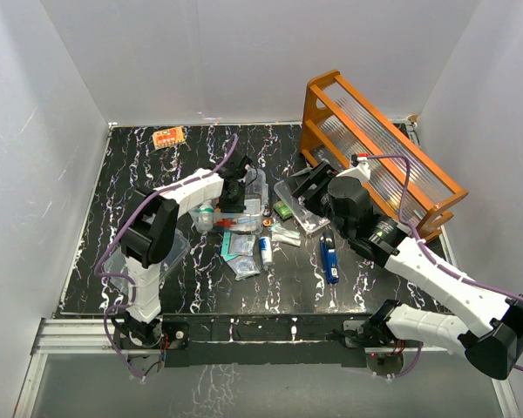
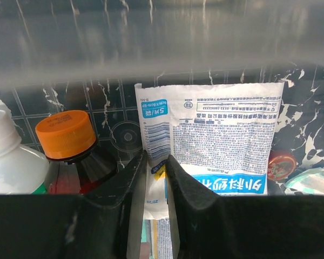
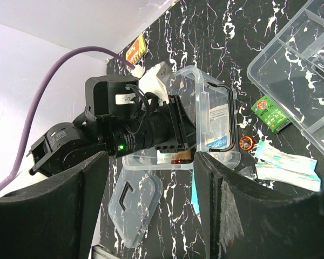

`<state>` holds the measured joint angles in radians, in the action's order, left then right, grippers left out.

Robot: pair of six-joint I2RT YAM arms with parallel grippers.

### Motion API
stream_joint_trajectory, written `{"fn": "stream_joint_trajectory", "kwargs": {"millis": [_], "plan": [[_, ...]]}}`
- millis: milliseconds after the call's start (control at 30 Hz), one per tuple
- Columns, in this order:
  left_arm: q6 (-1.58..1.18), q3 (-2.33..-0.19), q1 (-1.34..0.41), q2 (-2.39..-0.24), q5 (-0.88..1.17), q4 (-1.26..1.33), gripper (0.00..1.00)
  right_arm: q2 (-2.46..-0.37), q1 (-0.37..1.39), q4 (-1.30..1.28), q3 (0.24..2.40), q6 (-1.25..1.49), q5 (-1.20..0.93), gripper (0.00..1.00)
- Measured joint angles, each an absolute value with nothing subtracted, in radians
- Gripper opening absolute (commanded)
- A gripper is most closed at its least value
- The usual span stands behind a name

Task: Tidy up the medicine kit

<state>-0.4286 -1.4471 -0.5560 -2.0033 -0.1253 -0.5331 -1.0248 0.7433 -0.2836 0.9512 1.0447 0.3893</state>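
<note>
Medicine kit [image 1: 260, 188] sits near mid-desk, slightly left of centre, with its lid off. The clear lid [image 3: 135, 202], dark handle showing, lies flat toward the near-left corner, partly beneath the left arm.

Left gripper [image 2: 156, 156] is down inside the kit. Its fingers are drawn close with a narrow gap, and a white blue-printed sachet [image 2: 216, 135] stands right behind them. Cannot tell whether it is pinched or merely behind. In the left wrist view an orange-capped bottle [image 2: 65, 135] and a white-capped bottle [image 2: 5, 154] stand left of the fingers, inside the box.

Right gripper [image 3: 151, 178] hangs spread wide, holding nothing, just right of the kit near a clear divided tray [image 3: 297, 70]. An orange rack [image 1: 375, 148] occupies the far-right corner.
</note>
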Motion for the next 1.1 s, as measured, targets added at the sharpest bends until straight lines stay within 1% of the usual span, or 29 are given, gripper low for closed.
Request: {"fn": "stream_joint_trajectory", "kwargs": {"millis": [167,367,500,633,800,967,1100], "plan": [[-0.409,-1.479,-0.557,-2.003,-0.125,-0.583,0.32,-1.025,0.743,-0.284,0.951,1.045,0.388,0.62],[-0.4,-1.541,-0.559,-1.992,-0.123,-0.633,0.39,-1.032,0.743,-0.282,0.951,0.999,0.364,0.66],[-0.4,-1.563,-0.558,-1.928,-0.124,-0.65,0.41,-1.055,0.743,-0.26,0.948,0.899,0.305,0.62],[-0.402,-1.565,-0.552,-1.806,-0.145,-0.651,0.46,-1.088,0.743,-0.194,0.925,0.731,0.181,0.59],[-0.404,-1.548,-0.545,-1.578,-0.196,-0.611,0.52,-1.156,0.778,-0.147,0.903,0.538,0.052,0.59],[-0.405,-1.481,-0.54,-1.354,-0.257,-0.561,0.56,-1.258,0.939,-0.134,0.906,0.42,0.083,0.6],[-0.405,-1.424,-0.538,-1.246,-0.31,-0.549,0.59,-1.362,1.05,-0.138,0.916,0.37,0.13,0.6]]}}
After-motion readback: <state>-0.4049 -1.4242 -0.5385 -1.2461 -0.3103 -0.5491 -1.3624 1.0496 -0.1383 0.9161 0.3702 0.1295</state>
